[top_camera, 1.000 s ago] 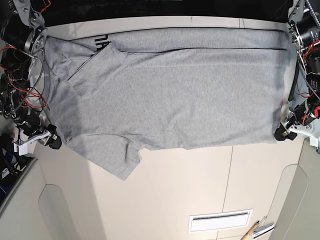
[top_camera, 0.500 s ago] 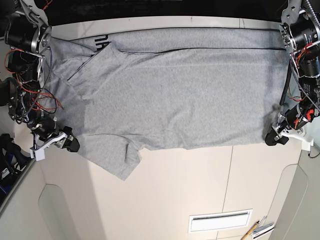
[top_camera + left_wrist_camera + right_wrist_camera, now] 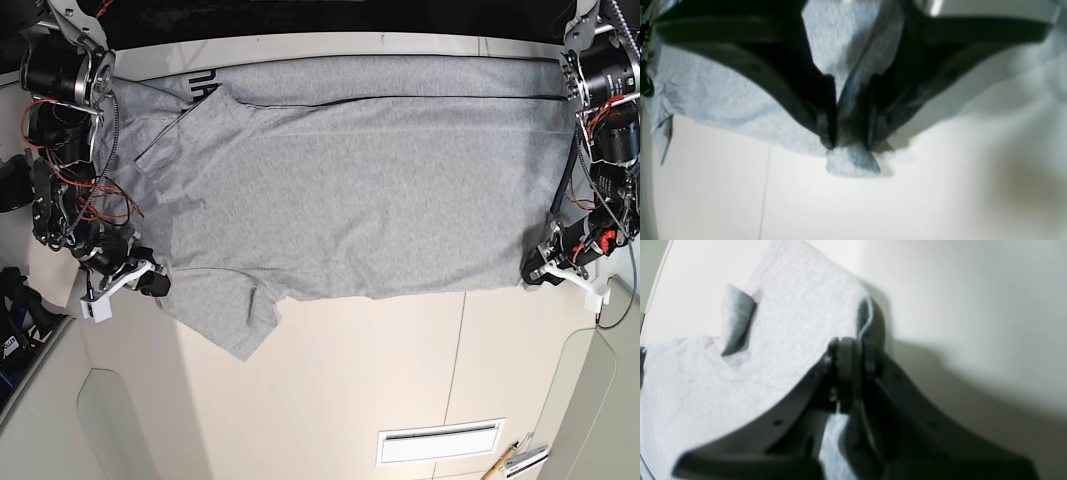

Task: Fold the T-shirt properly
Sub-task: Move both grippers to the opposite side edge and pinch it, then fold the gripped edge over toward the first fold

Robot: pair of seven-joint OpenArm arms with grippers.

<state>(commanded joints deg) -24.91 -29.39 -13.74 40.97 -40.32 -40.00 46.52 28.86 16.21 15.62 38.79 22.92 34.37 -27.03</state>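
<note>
The heather-grey T-shirt (image 3: pixel 350 180) lies spread wide across the white table (image 3: pixel 400 370), plain side up. One sleeve (image 3: pixel 235 315) sticks out at the near left, and black lettering (image 3: pixel 203 82) peeks out at the far left fold. My left gripper (image 3: pixel 535 274) sits at the shirt's near right corner. In the left wrist view it (image 3: pixel 848 143) is shut on that corner, and a tab of the cloth (image 3: pixel 853 165) pokes out past the tips. My right gripper (image 3: pixel 155 283) is at the near left edge beside the sleeve. In the right wrist view it (image 3: pixel 850 351) is shut on the shirt's edge (image 3: pixel 800 316).
A white slotted plate (image 3: pixel 440 441) and a pencil with small tools (image 3: pixel 515 458) lie at the near right. Arm bodies and red wiring (image 3: pixel 60 150) stand at the left side, and more (image 3: pixel 605 130) at the right. The table's far edge meets a dark background.
Both grippers have moved inward along the near edge, the right one toward the sleeve and the left one onto the hem corner. The cloth at both sides has shifted slightly inward.
</note>
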